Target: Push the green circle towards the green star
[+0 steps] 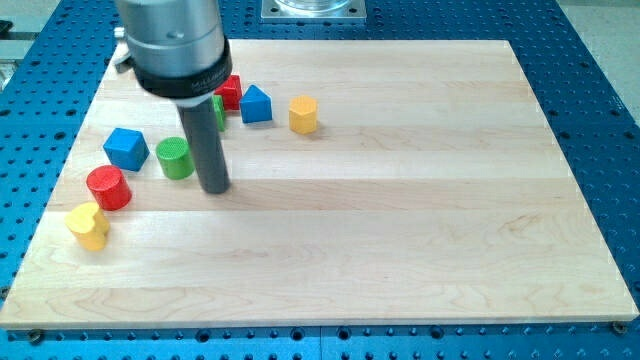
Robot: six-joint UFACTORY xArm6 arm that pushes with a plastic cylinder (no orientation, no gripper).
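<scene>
Camera view: I carry no pincer, only a rod that grasps nothing; my tip rests on the board, just right of the green circle, contact not discernible. Green star: mostly hidden behind my rod, at the view's upper left. Nearby: red circle, blue block, yellow block.

Pale wooden board of glued planks, lying flat and filling most of the view. Underneath, blue perforated metal table, showing at left, right and near edges. At far centre, grey metal plate.
</scene>
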